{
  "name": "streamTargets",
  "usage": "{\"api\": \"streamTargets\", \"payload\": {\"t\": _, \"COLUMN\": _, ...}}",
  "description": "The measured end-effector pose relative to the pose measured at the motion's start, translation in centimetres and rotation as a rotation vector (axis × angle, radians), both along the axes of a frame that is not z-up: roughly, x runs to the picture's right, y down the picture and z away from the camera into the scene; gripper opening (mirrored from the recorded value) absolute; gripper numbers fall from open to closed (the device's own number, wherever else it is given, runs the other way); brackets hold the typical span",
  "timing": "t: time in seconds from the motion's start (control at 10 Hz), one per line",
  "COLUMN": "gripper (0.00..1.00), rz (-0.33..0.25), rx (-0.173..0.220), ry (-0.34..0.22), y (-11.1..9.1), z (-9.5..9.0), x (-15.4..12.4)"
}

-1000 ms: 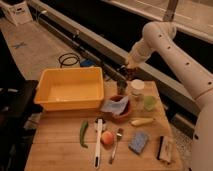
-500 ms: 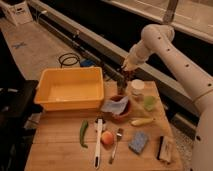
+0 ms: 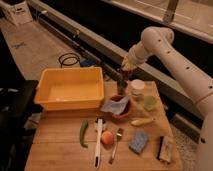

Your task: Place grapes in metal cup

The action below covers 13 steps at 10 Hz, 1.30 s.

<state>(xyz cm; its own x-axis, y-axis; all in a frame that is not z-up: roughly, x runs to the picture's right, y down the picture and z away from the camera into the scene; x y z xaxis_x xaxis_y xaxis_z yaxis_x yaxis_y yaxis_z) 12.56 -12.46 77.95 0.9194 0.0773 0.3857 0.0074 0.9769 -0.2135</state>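
My gripper (image 3: 125,75) hangs at the back of the wooden table, just above the metal cup (image 3: 121,89), a small dark cylinder standing left of the white cup. The gripper is shut on a small dark reddish clump, the grapes (image 3: 124,77), which hangs right over the cup's mouth. The cup's rim is partly hidden by the gripper and the grapes.
A white cup (image 3: 136,87) and a pale green cup (image 3: 149,102) stand right of the metal cup. A red bowl (image 3: 121,116) with a blue cloth sits in front. A yellow tub (image 3: 70,90) is to the left. A green pepper (image 3: 83,132), a peach (image 3: 107,137), a fork (image 3: 115,145), a blue sponge (image 3: 138,141) and a brush (image 3: 165,148) lie nearer.
The gripper has come down slightly towards the metal cup with the grapes. Nothing on the table has moved.
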Motion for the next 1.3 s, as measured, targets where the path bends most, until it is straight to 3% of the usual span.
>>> {"api": "streamTargets", "payload": {"t": 0.1, "gripper": 0.0, "rz": 0.026, "rx": 0.027, "ry": -0.018, "y": -0.2, "z": 0.2, "x": -0.4}}
{"api": "streamTargets", "payload": {"t": 0.5, "gripper": 0.0, "rz": 0.045, "rx": 0.04, "ry": -0.053, "y": 0.2, "z": 1.4, "x": -2.1}}
{"api": "streamTargets", "payload": {"t": 1.0, "gripper": 0.0, "rz": 0.038, "rx": -0.002, "ry": -0.09, "y": 1.7, "z": 3.5, "x": -4.3}}
{"api": "streamTargets", "payload": {"t": 1.3, "gripper": 0.0, "rz": 0.035, "rx": -0.026, "ry": -0.085, "y": 2.5, "z": 4.9, "x": -4.4}}
